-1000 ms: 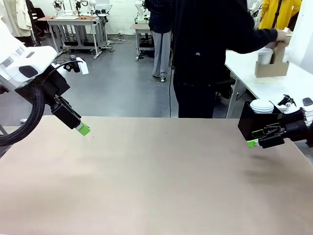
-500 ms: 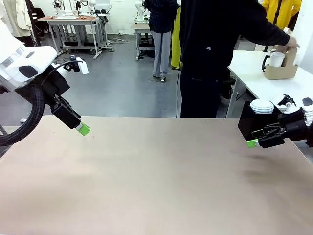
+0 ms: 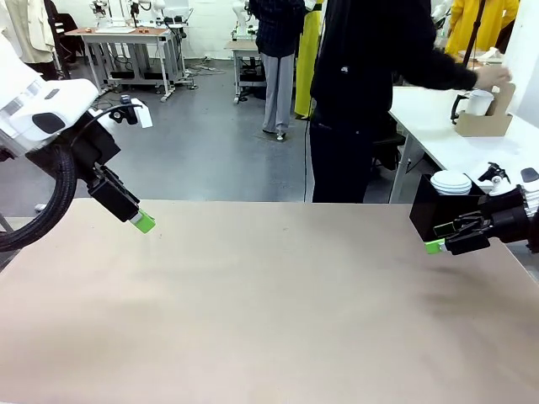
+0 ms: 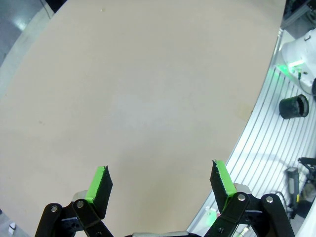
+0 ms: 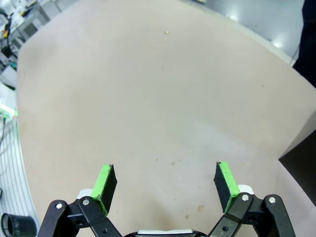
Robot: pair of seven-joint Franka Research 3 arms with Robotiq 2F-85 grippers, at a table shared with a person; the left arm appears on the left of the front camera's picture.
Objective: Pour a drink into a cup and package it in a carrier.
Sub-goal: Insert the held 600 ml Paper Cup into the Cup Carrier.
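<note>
The brown cardboard carrier (image 3: 485,124) stands on a white side table (image 3: 438,143) at the far right, with a white cup (image 3: 477,102) in it. A person in black reaches over and keeps a hand (image 3: 492,77) on its handle. The drink is out of view. My left gripper (image 3: 144,222) hangs open over the left side of the tan table (image 3: 269,303), and in the left wrist view the same gripper (image 4: 159,170) has nothing between its green pads. My right gripper (image 3: 435,246) hovers open at the table's right edge, and its own view shows it (image 5: 164,168) just as bare.
A black box (image 3: 428,210) stands at the tan table's right edge, right behind my right gripper, with a white domed lid (image 3: 451,181) showing over it. The person stands at the far edge, right of the middle. Other tables and people are farther back.
The person has carried the carrier with the cup to the right and set it lower on the side table. Neither arm has moved.
</note>
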